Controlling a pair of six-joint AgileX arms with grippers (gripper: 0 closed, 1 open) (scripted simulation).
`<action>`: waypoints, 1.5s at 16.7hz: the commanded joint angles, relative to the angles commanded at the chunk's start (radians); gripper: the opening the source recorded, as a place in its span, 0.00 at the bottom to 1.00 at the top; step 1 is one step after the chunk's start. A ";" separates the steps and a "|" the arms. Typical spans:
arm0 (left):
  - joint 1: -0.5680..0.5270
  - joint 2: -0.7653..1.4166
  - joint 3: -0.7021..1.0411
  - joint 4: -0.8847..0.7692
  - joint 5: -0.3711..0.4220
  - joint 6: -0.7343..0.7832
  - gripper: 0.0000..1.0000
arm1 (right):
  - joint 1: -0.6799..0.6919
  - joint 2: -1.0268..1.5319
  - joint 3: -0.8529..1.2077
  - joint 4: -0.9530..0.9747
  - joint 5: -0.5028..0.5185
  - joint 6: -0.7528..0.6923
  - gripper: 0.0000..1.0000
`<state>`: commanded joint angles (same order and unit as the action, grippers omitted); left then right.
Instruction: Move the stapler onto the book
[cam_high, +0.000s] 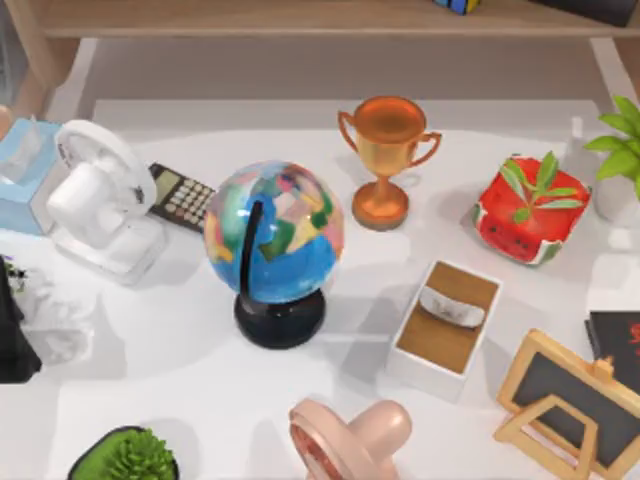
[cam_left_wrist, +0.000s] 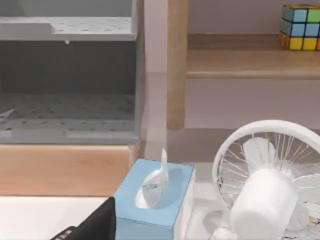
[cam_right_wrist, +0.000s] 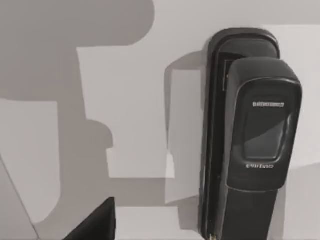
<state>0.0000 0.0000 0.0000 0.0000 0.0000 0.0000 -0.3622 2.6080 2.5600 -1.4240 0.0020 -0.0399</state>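
Stapler lengthwise (perhaps flat) on table

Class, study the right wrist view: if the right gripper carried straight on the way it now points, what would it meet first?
Most likely the black stapler, which lies flat on the white table directly ahead of the wrist camera. Depth is unclear, and it sits slightly off centre, so the gripper might touch bare table beside it instead.

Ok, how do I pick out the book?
From the globe at the centre, go to the table's right edge. Beside the wooden-framed chalkboard lies the book: flat, dark cover with red marks, while the chalkboard stands propped.
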 joint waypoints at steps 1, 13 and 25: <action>0.000 0.000 0.000 0.000 0.000 0.000 1.00 | -0.001 -0.006 -0.012 0.007 0.000 -0.001 1.00; 0.000 0.000 0.000 0.000 0.000 0.000 1.00 | -0.005 -0.016 -0.182 0.165 0.001 -0.003 1.00; 0.000 0.000 0.000 0.000 0.000 0.000 1.00 | 0.002 0.004 -0.186 0.191 0.000 0.002 0.62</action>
<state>0.0000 0.0000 0.0000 0.0000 0.0000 0.0000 -0.3604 2.6125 2.3741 -1.2326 0.0017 -0.0379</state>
